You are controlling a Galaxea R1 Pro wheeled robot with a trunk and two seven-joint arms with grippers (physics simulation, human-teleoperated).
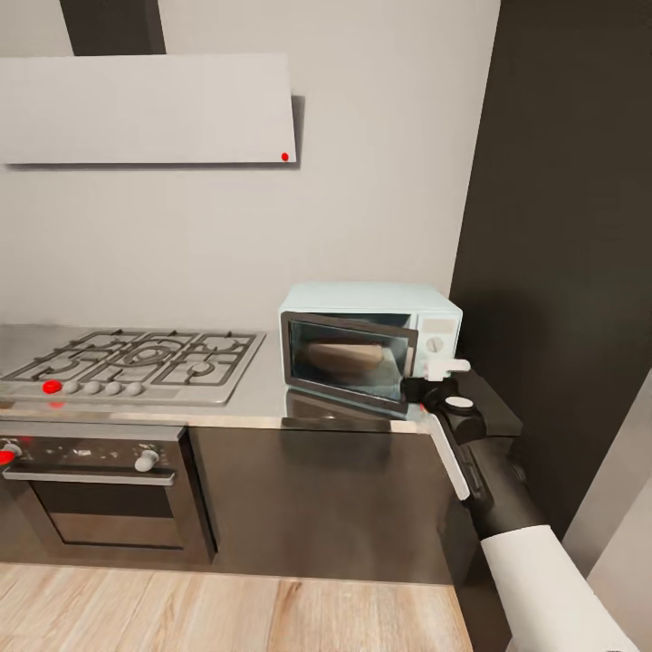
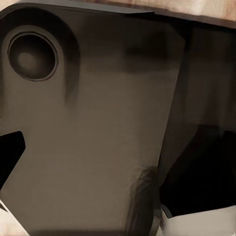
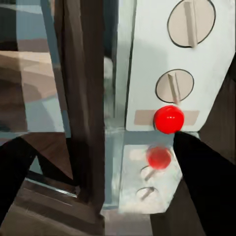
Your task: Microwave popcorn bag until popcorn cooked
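The mint-blue microwave (image 1: 371,340) stands at the right end of the steel countertop (image 1: 244,398). Its dark glass door (image 1: 349,360) looks slightly ajar, and the tan popcorn bag (image 1: 337,355) shows behind the glass. My right gripper (image 1: 442,371) is at the control panel's lower corner. In the right wrist view it (image 3: 104,140) is open, one black finger (image 3: 206,182) just beside the glowing red indicator light (image 3: 168,119), below two round knobs (image 3: 174,86). The door's dark edge (image 3: 83,98) stands between the fingers. My left gripper (image 2: 110,147) hangs open against my dark body. No loose popcorn is visible.
A gas hob (image 1: 136,362) lies on the counter to the left, with a black built-in oven (image 1: 100,493) below it and a hood (image 1: 145,109) above. A tall dark cabinet (image 1: 561,226) closes off the right side beside the microwave. Wood floor (image 1: 226,611) runs along the front.
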